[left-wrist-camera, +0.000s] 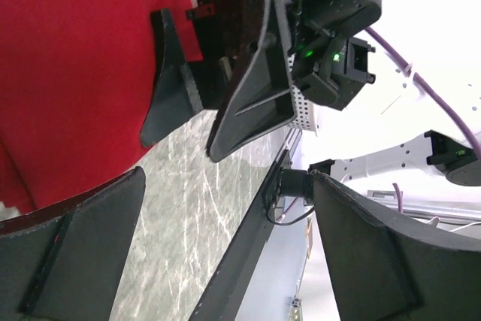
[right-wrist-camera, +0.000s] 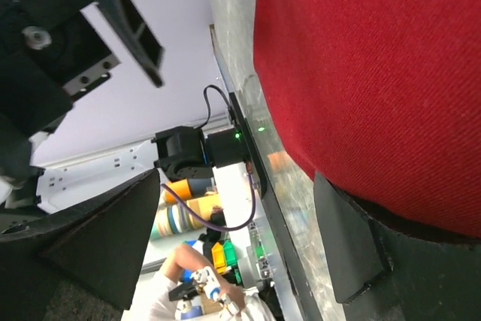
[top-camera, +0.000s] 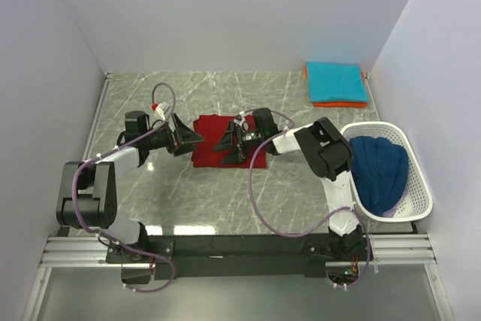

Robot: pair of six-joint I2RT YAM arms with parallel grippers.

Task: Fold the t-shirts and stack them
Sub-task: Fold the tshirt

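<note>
A dark red t-shirt (top-camera: 216, 140), folded into a compact rectangle, lies flat near the middle of the grey marbled table (top-camera: 195, 197), and both arms reach in to it from opposite sides. The left gripper (top-camera: 194, 137) sits at the shirt's left edge with its jaws spread wide and nothing between them. In the left wrist view one of its fingers (left-wrist-camera: 83, 238) hovers well above the red cloth's border, while the other is out over bare table. The right gripper (top-camera: 230, 148) faces it from the shirt's right half, close enough that the two nearly meet above the cloth. Its jaws are also apart and it holds nothing. In the right wrist view one of its fingers (right-wrist-camera: 353, 261) sits right at the shirt's hem, though whether it presses on the fabric cannot be told. Well away from the dark red t-shirt, toward the far right corner of the table, a teal t-shirt (top-camera: 336, 80) lies neatly folded on top of an orange t-shirt (top-camera: 340, 104). Only a thin strip of the orange one shows along the teal shirt's near edge and left side. To the right of the dark red t-shirt, beyond the right arm, stands a white mesh basket (top-camera: 422, 186), and a navy blue t-shirt (top-camera: 379, 171) is bundled loosely inside it.
</note>
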